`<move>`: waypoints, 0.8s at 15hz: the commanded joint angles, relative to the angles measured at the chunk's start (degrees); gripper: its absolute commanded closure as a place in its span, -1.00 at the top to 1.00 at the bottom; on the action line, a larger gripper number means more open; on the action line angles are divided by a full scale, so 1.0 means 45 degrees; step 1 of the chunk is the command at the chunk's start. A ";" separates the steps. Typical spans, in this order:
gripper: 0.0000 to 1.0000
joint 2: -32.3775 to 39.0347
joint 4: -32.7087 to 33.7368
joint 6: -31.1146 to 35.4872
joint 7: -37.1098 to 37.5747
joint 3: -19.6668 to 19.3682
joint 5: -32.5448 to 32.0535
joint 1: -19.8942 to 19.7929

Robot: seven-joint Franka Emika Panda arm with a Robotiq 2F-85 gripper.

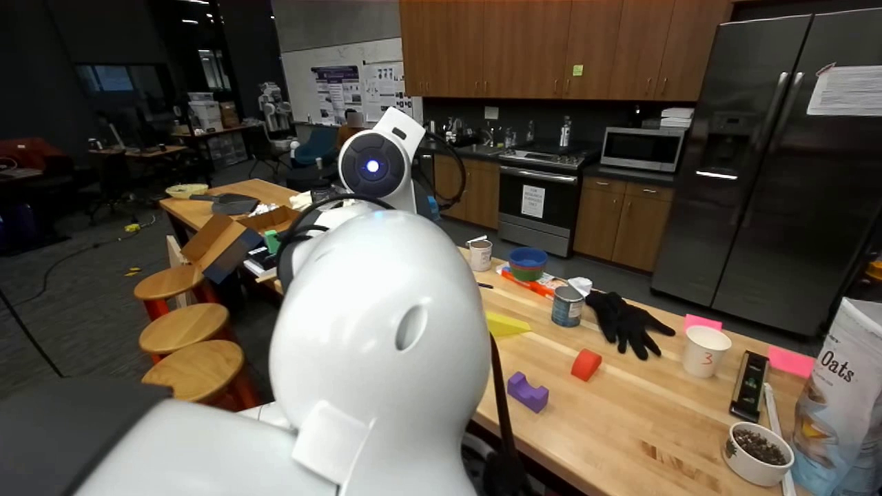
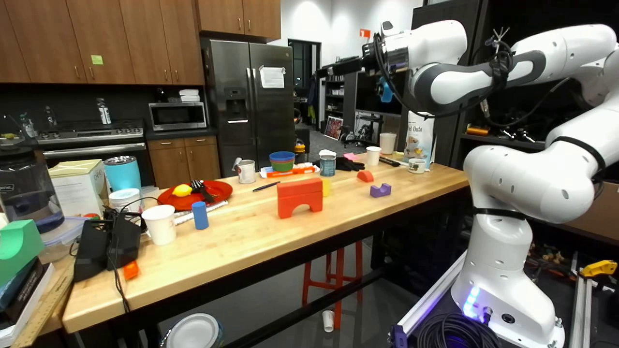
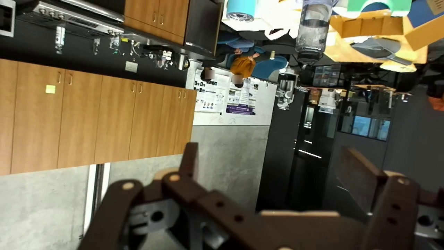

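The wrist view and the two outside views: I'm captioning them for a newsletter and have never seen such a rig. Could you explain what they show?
The machine is a white robot arm ending in a two-fingered gripper. Two pictures come from cameras standing apart from it, looking from different places. The third comes from a camera on its wrist; it stands upside down, so the wooden cupboards appear flipped. On the wooden table are a red arch block, a purple block, a blue cylinder, a white cup marked 3 and a bag of oats, among other things. The gripper is raised well above the tabletop, its jaws wide apart with nothing between them, so nothing is held.
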 commanded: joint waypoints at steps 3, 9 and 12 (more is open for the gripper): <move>1.00 0.0923 -0.0003 0.1195 0.1621 -0.0551 -0.0716 -0.0536; 1.00 0.0790 -0.0021 0.1524 0.1761 -0.0970 -0.0679 -0.1055; 1.00 -0.0381 -0.0274 0.1262 0.3071 -0.2165 -0.1473 -0.2031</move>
